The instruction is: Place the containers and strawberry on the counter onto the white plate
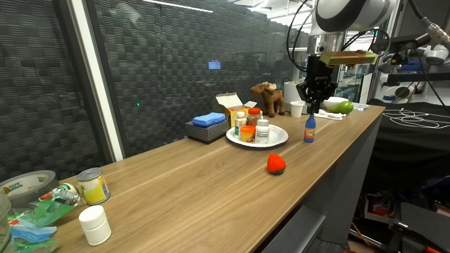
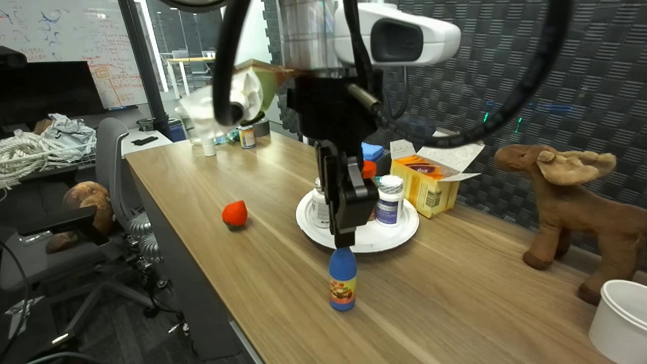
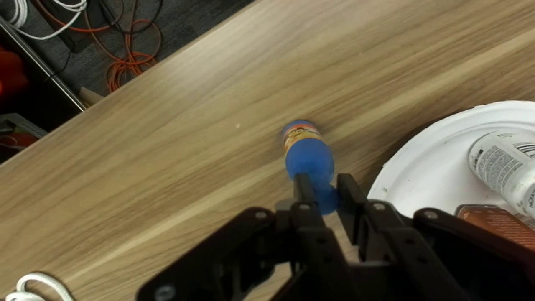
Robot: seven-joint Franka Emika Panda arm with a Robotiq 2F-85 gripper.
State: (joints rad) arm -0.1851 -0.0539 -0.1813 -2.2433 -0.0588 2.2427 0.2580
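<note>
My gripper (image 3: 321,184) points down with its fingers closed around the neck of a blue bottle (image 2: 342,278). The bottle has an orange and yellow label and stands upright on the wooden counter (image 1: 211,182), beside the white plate (image 1: 279,133). Grouped on that plate are several containers: a white bottle with a green label (image 1: 240,123), a red-lidded jar (image 1: 254,118), a short orange cup (image 1: 248,135) and a white jar (image 1: 262,133). In an exterior view my gripper partly covers this group. The red strawberry (image 1: 276,163) lies on the counter near its front edge, away from the plate.
Behind the plate are an open yellow box (image 2: 429,187) and a blue cloth (image 1: 209,119) on a patterned box. A toy moose (image 2: 581,202) and a white cup (image 1: 297,109) stand farther along. A white jar (image 1: 95,225), a can (image 1: 94,186) and tape sit at the opposite end.
</note>
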